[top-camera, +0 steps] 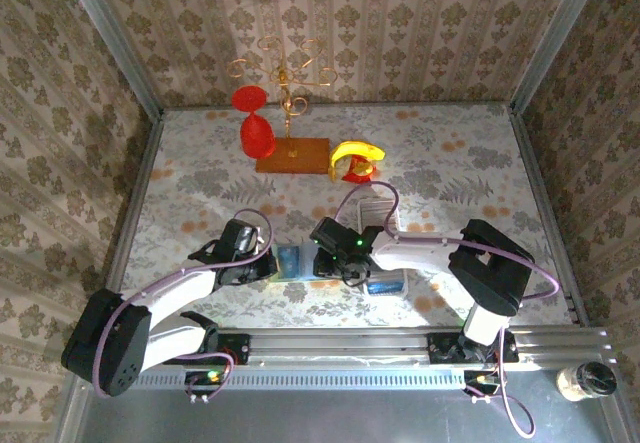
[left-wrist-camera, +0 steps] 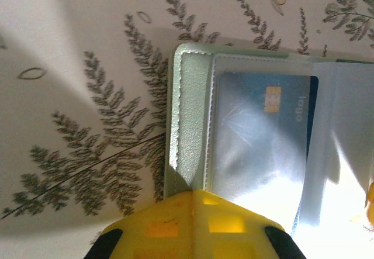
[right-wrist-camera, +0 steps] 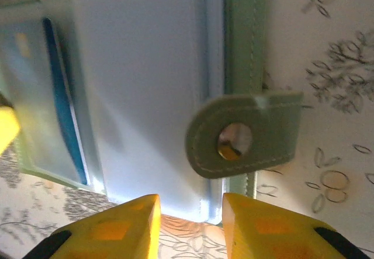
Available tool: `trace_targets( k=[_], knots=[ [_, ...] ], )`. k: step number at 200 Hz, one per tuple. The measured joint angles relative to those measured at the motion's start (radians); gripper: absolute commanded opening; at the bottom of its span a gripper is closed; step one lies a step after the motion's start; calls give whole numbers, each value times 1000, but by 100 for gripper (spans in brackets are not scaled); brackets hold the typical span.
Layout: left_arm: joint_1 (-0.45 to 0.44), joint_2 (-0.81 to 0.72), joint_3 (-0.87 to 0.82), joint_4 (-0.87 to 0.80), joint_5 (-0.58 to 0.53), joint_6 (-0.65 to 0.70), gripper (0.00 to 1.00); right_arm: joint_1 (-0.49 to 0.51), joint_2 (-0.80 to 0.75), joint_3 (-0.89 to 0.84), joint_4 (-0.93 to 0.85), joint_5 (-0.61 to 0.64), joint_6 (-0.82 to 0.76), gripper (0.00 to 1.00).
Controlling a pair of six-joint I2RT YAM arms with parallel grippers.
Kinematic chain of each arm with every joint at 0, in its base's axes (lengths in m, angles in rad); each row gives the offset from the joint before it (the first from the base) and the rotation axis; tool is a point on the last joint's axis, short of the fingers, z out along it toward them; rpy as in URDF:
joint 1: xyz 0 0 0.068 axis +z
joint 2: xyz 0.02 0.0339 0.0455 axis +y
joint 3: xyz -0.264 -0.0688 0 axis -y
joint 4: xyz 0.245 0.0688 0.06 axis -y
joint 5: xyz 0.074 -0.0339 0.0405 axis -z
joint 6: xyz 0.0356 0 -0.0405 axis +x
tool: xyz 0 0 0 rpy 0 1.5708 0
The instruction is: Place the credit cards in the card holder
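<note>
Your card holder (top-camera: 290, 261) lies open and flat on the patterned table (top-camera: 450, 163), near the front edge, right between your two grippers. The left gripper (top-camera: 265, 266) is at its left side and the right gripper (top-camera: 325, 261) at its right side.

Left wrist view: the left gripper (left-wrist-camera: 193, 196) has its yellow fingers pressed together with no gap, tips on the green stitched edge of the card holder (left-wrist-camera: 187, 124). You can't tell if anything is pinched. A blue credit card (left-wrist-camera: 260, 136) sits under the clear pocket, with its gold chip and the word "logo" readable through the plastic.

Right wrist view: the right gripper (right-wrist-camera: 191, 212) is parted to a fairly narrow gap and holds nothing. The near edge of the card holder (right-wrist-camera: 242, 37) is just at that gap. The green snap tab (right-wrist-camera: 245, 136) folds over the pale inner panel with its metal stud showing. The blue edge of the credit card (right-wrist-camera: 61, 95) is tucked in the far pocket.

The white tray (top-camera: 378, 206) sits just right of the card holder, partly under your right arm. A red glass (top-camera: 258, 135), a gold stand (top-camera: 292, 153) and a banana (top-camera: 355, 151) are well back.
</note>
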Motion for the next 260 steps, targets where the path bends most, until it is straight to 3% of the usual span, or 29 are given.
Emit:
trace_targets(
  k=[64, 124, 260],
  knots=[
    [-5, 10, 0, 17, 6, 0, 0, 6, -5, 0, 0, 31, 8, 34],
    [-29, 21, 0, 38, 9, -8, 0, 6, -110, 6, -77, 116, 13, 35],
    [-31, 25, 0, 44, 13, -20, 0, 32, 36, 80, -89, 72, -1, 35]
  ],
)
